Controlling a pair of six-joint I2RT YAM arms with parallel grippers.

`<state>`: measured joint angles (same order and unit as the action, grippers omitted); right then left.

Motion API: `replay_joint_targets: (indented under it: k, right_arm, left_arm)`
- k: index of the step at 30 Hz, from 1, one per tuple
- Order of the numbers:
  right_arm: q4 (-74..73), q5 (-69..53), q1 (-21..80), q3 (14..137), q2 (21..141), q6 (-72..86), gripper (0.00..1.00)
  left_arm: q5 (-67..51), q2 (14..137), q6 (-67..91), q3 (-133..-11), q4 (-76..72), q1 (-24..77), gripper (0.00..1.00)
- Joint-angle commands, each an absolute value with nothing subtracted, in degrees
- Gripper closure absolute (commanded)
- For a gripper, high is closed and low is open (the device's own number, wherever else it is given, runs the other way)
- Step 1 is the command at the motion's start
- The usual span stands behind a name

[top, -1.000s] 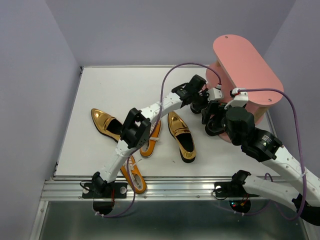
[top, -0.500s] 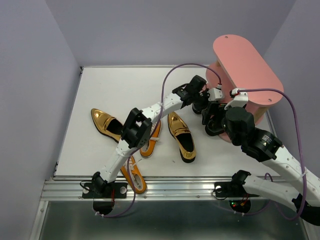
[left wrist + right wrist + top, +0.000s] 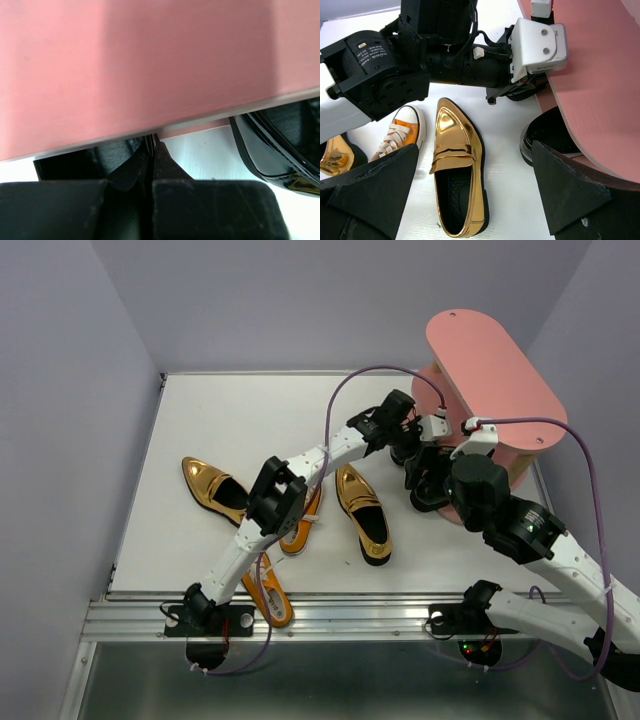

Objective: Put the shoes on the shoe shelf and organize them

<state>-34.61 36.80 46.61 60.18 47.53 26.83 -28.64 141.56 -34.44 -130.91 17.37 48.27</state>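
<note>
Black shoe (image 3: pixel 75 161) in left gripper (image 3: pixel 152 147)

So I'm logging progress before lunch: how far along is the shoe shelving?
Done: one black shoe is on the lower level; the shoe shelf has a bare top board. In hand: the left gripper looks shut on the rim of a black dress shoe, under a shelf board; the right gripper hangs open. Left: both gold loafers and both orange sneakers lie on the table.
</note>
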Motion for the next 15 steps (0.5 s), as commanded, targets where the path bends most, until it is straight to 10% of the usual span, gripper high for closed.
replay_joint_targets:
  k: [1, 8, 15]
  right_arm:
    - [-35.2, 38.8, 47.1, 62.3, 46.2, 27.3, 0.00]
    - [-35.2, 38.7, 47.1, 62.6, 46.6, 27.4, 0.00]
    - [-35.6, 38.8, 47.1, 62.8, 46.5, 27.7, 0.00]
  left_arm:
    - [-31.0, 139.0, -36.4, -135.6, 9.5, 48.7, 1.00]
    - [-30.3, 138.3, -34.2, -133.3, 7.3, 48.7, 0.59]
    - [-29.6, 136.8, -33.8, -132.1, 5.8, 48.8, 0.48]
